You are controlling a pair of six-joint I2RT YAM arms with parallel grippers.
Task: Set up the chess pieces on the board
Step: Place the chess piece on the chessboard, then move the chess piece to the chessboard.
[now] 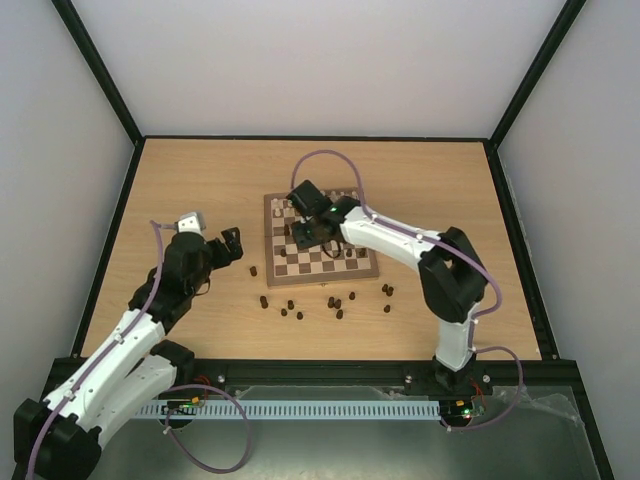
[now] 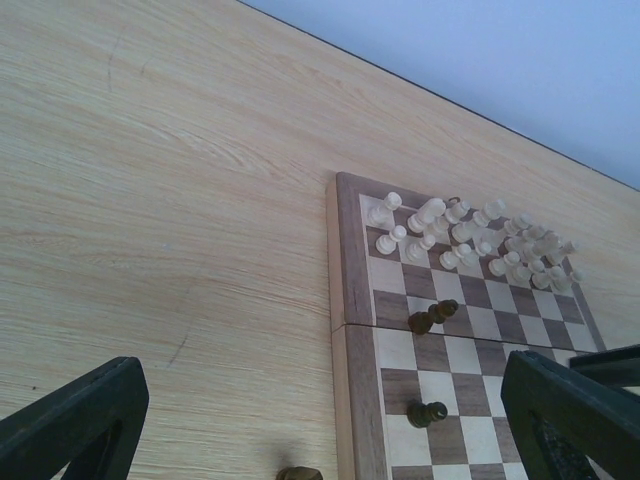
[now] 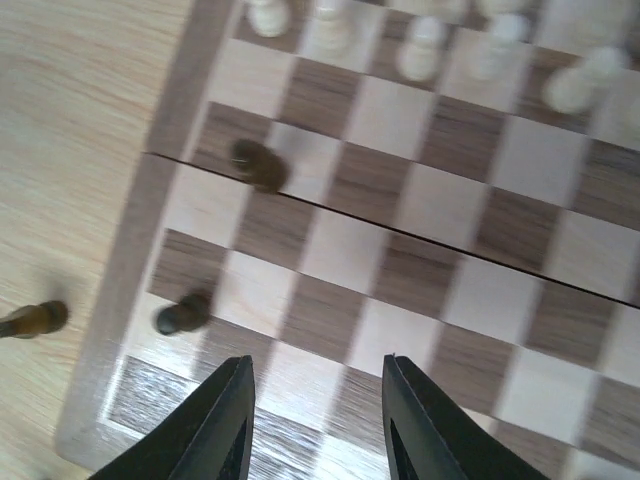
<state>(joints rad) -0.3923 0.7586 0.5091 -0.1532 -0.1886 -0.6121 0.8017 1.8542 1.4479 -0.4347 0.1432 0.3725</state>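
Most dark chess pieces (image 1: 335, 300) lie scattered on the worktop (image 1: 180, 190) between its near edge and the board (image 1: 372, 270). The left hand (image 1: 228, 250), spread wide and empty, hovers just left of that scatter, and I judge it the nearer arm for them. Further in, the right hand (image 3: 318, 368) hangs over the board's left side, fingers narrowly parted around nothing, with one dark piece (image 3: 183, 315) just ahead and left of it.
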